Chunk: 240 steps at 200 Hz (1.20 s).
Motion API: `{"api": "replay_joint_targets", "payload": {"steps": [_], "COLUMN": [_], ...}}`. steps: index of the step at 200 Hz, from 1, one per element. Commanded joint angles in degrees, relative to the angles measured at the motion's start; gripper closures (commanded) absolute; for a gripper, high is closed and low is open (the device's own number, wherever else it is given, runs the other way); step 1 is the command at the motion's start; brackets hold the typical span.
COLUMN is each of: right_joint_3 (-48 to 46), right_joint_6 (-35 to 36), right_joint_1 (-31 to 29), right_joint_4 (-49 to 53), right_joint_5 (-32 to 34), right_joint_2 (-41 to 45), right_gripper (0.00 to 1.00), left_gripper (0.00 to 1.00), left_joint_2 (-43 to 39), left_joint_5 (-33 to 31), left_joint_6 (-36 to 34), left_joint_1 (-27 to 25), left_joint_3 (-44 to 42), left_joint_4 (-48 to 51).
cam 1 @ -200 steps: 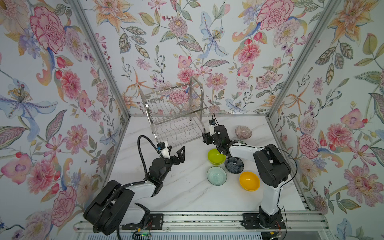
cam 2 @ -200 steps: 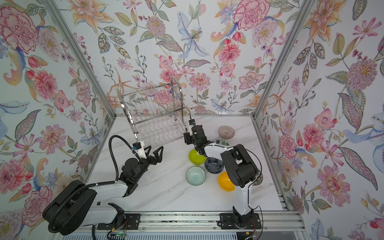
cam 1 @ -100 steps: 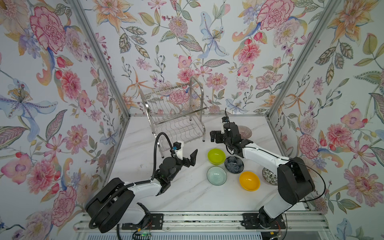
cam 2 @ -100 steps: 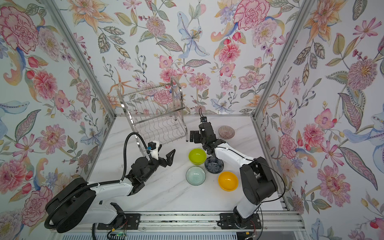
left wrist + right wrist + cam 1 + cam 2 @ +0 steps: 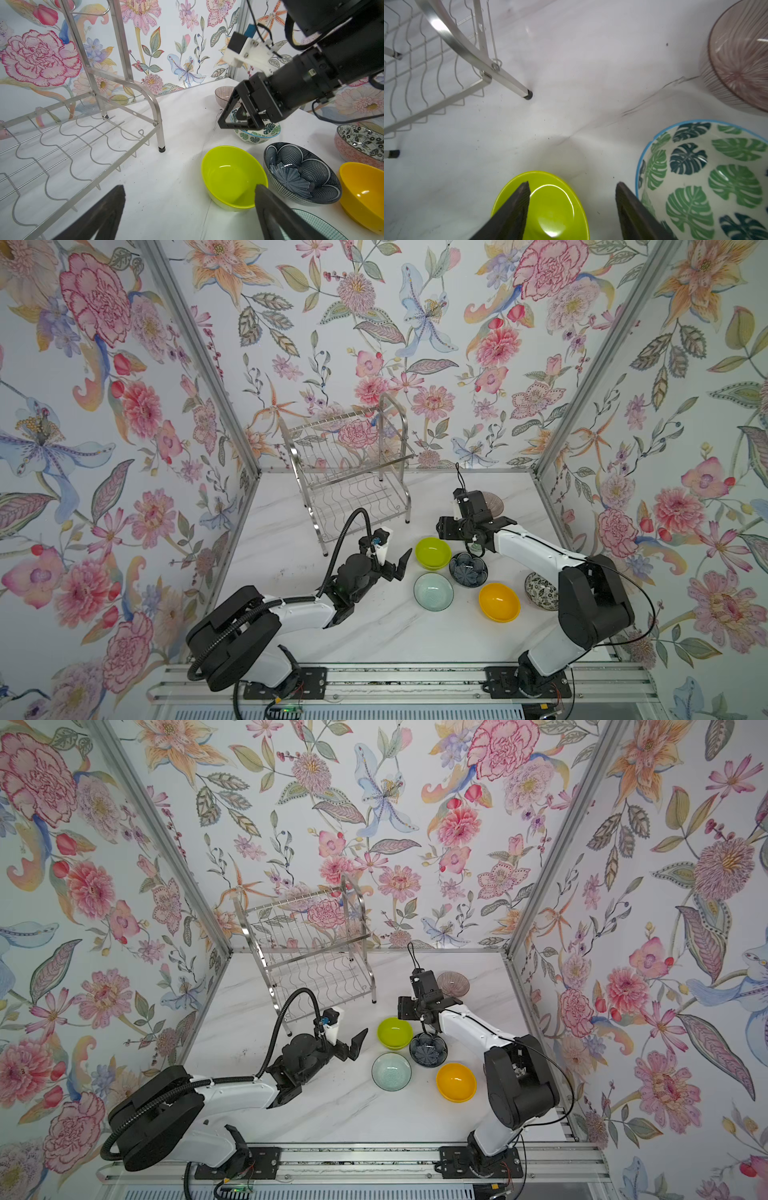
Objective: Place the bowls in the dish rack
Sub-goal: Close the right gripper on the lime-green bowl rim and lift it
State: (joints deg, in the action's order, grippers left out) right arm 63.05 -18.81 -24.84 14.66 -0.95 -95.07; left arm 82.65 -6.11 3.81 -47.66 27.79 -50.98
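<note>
While the right gripper [image 5: 572, 185] has swung from the foot of the rack [image 5: 353, 475] to hang part open and empty, one jaw over the lime bowl [image 5: 433, 552], the other beside the leaf bowl [image 5: 706, 176], the left gripper [image 5: 190, 188] has slid forward, spread wide and empty, just short of that lime bowl. Every bowl sits on the surface [image 5: 291, 531] toward its right edge and the rack by the back edge is bare, so loading has not begun; both arms seem aimed at one bowl.
</note>
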Motion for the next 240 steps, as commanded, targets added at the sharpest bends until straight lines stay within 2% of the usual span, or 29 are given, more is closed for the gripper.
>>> {"api": "replay_joint_targets", "payload": {"steps": [1,142,174,240], "right_joint_3": [0.54,-2.52,-0.84,2.55], "right_joint_6": [0.22,0.89,0.96,1.06], "right_joint_1": [-0.58,-1.17,-1.18,-2.13], "right_joint_4": [4.22,6.76,7.65,7.73], "right_joint_5": [-1.48,-0.64,-0.62,2.43], "right_joint_2": [-0.87,-3.73,-6.13,-6.75], "right_gripper": [0.42,0.60,0.68,0.93], "left_gripper": [0.01,0.01,0.01,0.01], "left_joint_2": [0.32,0.31,0.22,0.23], "left_joint_5": [-1.27,-1.46,-1.64,-3.39], "left_joint_6": [-1.18,-1.18,-1.09,-0.36], "left_joint_1": [-0.33,-0.33,-0.33,-0.32], "left_joint_3": [1.04,1.04,0.86,0.63], "left_joint_4": [0.18,0.00,-0.13,-0.59]}}
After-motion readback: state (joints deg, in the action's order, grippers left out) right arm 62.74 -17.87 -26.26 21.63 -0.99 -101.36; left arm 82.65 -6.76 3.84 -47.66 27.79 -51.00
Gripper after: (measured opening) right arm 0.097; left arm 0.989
